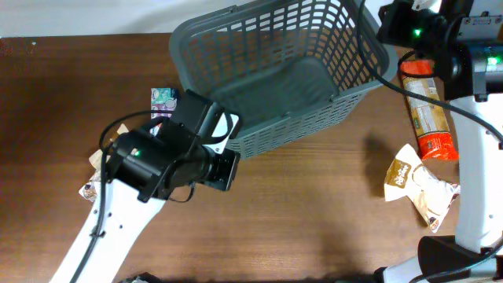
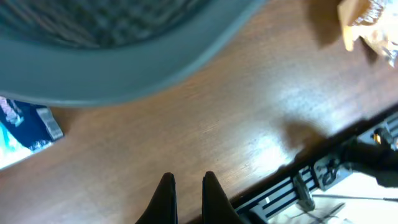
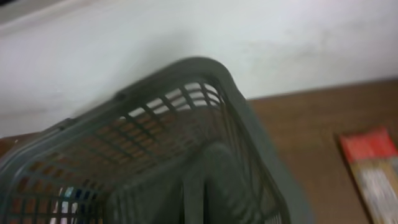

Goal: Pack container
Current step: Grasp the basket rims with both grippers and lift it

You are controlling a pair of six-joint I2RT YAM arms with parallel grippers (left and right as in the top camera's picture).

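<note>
We see the container (image 1: 279, 75) upright at the upper centre of the tabletop (image 1: 314, 212). Our left pincer (image 2: 186, 193) hangs beside its rim, fingers nearly pressed together, pinching nothing. The right pincer is holding nothing; whether it is fully shut we cannot tell.

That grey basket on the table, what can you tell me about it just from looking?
The basket is large, dark grey and looks like plastic, with slotted lattice walls, a solid floor and a thick rounded rim. It looks empty. It sits at the far side of the brown table, standing upright, its opening turned upward. The left arm's wrist is right at its near-left corner; whether they touch cannot be told. A small colourful packet lies beside its left end.
</note>
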